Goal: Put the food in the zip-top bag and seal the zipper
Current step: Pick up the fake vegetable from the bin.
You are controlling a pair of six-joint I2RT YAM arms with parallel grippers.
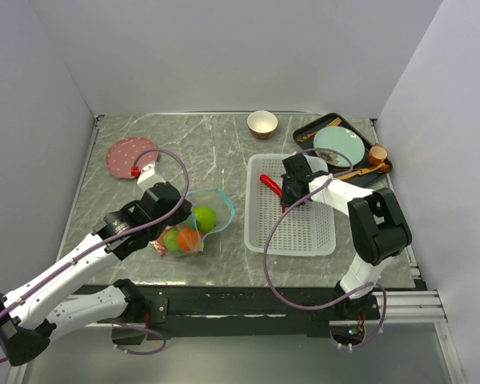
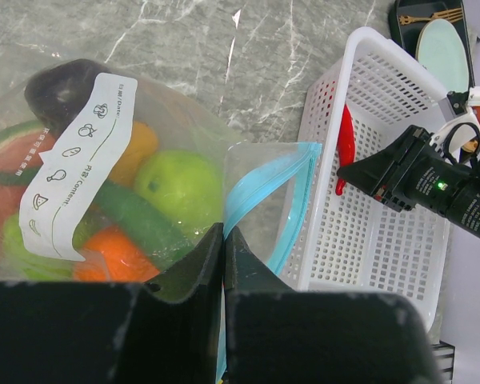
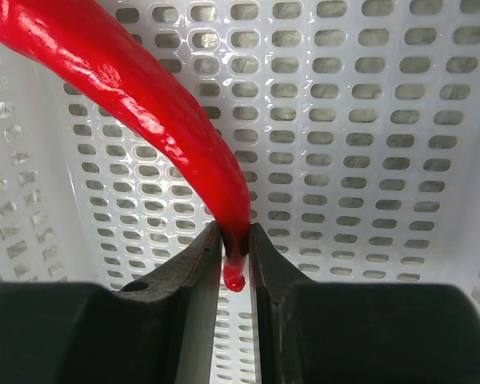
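red chili (image 3: 144,104): the one bit of food i can see outside the bag, lying in the white basket (image 1: 304,232), up toward its 10 o'clock corner.
right gripper (image 3: 234,240): got it! jaws nipped on the thin tail end only, with the fat body running off toward 11 o'clock.
left gripper (image 2: 224,240): fingers pressed together on the lip of the zip-top bag (image 2: 176,104).
bag's place: on the table (image 1: 216,144) at 9 o'clock from the basket, close by. inside it are a green apple (image 2: 180,188), an orange (image 2: 116,252) and a dark piece (image 2: 60,88).
zipper (image 2: 264,188): teal strip bowed open, mouth facing the basket.
doing it well: that's a small bite on a slick, tapered tip, and i'd say it could slip. lift slow and straight, clear the basket wall, carry toward 9 o'clock and feed the fat end through the mouth first, with the left holding the lip up.
right wrist view only: how little chili sits between the jaws.
left wrist and top views: the open mouth and the bag's contents.
top and left wrist views: the whole route from basket to bag.
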